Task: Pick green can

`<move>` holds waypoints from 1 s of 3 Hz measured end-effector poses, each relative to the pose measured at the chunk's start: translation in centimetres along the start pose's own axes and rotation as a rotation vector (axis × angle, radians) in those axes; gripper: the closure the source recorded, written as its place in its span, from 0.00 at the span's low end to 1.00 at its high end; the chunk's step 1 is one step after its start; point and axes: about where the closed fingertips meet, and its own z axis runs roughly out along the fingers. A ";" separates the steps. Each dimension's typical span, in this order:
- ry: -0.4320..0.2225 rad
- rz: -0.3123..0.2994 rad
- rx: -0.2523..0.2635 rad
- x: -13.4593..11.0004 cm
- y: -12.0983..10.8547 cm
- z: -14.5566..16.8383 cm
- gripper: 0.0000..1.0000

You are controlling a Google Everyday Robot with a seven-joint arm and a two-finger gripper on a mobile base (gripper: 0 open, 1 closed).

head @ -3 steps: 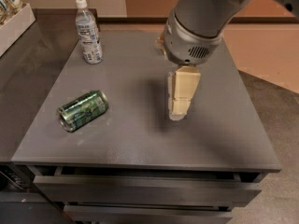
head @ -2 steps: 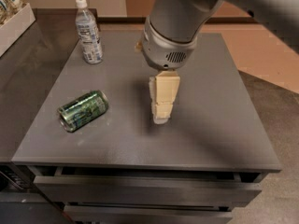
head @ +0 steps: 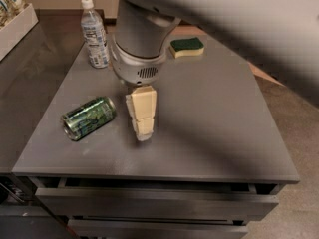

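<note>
The green can (head: 88,117) lies on its side on the grey table (head: 209,123), near the front left, with its silver end facing the front left. My gripper (head: 143,132) hangs from the large grey arm, pointing down over the table just to the right of the can, a short gap away and not touching it. It holds nothing that I can see.
A clear plastic bottle with a white cap (head: 94,34) stands at the back left. A green-topped yellow sponge (head: 187,47) lies at the back, behind the arm. A white bin (head: 15,21) sits on the darker counter to the left. Drawers (head: 149,203) run below the table's front edge.
The arm and gripper have moved left, closing most of the gap to the can. The sponge at the back has come into view. The can and bottle have not moved.
</note>
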 end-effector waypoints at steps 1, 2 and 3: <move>0.000 -0.072 -0.032 -2.8 -0.7 1.8 0.00; 0.004 -0.141 -0.070 -5.4 -1.2 3.9 0.00; 0.014 -0.192 -0.111 -7.0 -1.6 5.7 0.00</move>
